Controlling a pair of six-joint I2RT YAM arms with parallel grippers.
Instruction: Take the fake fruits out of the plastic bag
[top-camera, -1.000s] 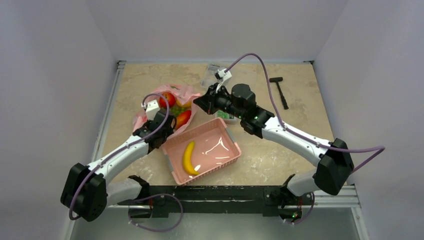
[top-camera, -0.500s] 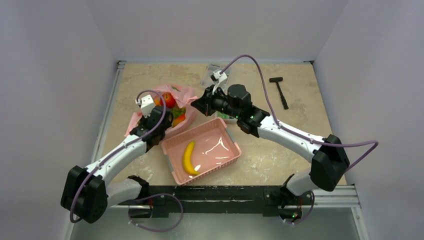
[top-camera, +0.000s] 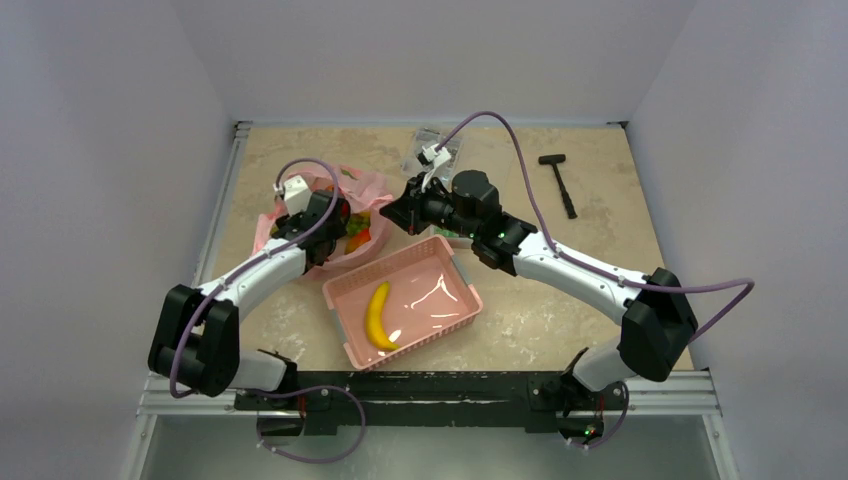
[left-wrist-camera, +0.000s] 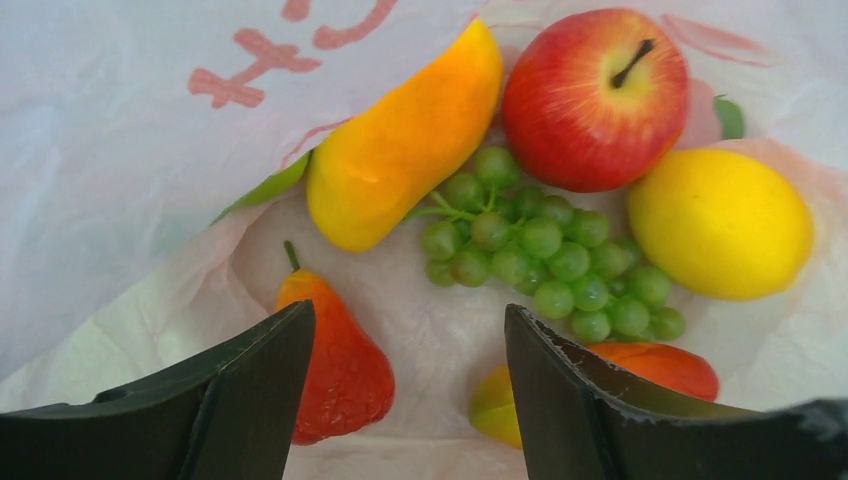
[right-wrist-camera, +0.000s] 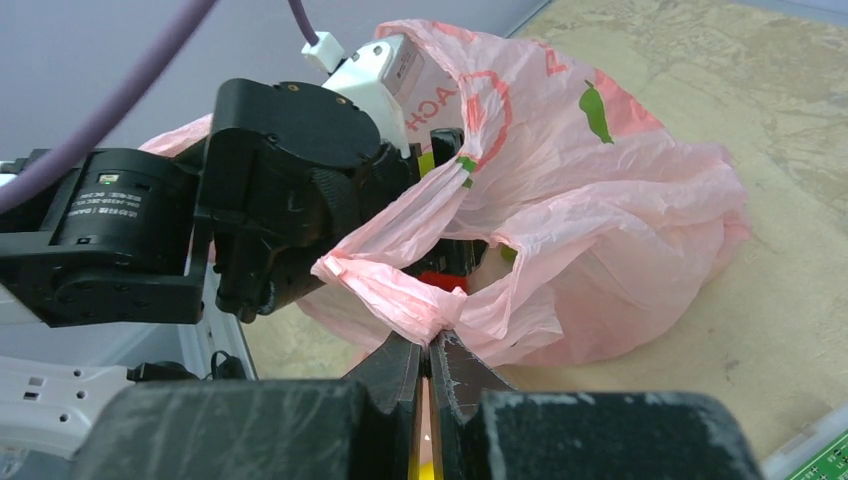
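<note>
**Top view.** Shows the thin, translucent pink plastic bag (top-camera: 378, 186) at the left rear of the table (top-camera: 560, 300). Places the left gripper (top-camera: 335, 225) inside the bag's mouth and the right gripper (top-camera: 388, 214) at its right edge. Shows a rigid pink latticed basket (top-camera: 455, 272) just in front, holding one glossy yellow banana (top-camera: 377, 315). Leaves the other fake fruits (top-camera: 357, 230) inside the bag.

**Left wrist view.** Looks down between spread, empty fingers (left-wrist-camera: 250, 400) onto the bag's floor. Takes in a red apple (left-wrist-camera: 595, 95), a yellow lemon-shaped piece (left-wrist-camera: 720, 225), a green grape bunch (left-wrist-camera: 540, 255) and an elongated orange-yellow piece (left-wrist-camera: 405, 140). Catches a red-orange pear-shaped piece (left-wrist-camera: 335, 365) partly hidden by one finger.

**Right wrist view.** Shows jaws pressed together on a bunched fold of the bag's rim, holding the mouth up and open.

**Risks, as judged.**
- Could pinch film together with a fruit if closed low against the floor.
- Could slide off a smooth, rounded surface.
- Could let the mouth collapse over the working arm should the pinched fold slip free.

**Against a second earlier.** Reaches further toward the rear of the bag, with jaws spread wider. Sets the right pinch slightly further left. Leaves basket and banana where they lay.
</note>
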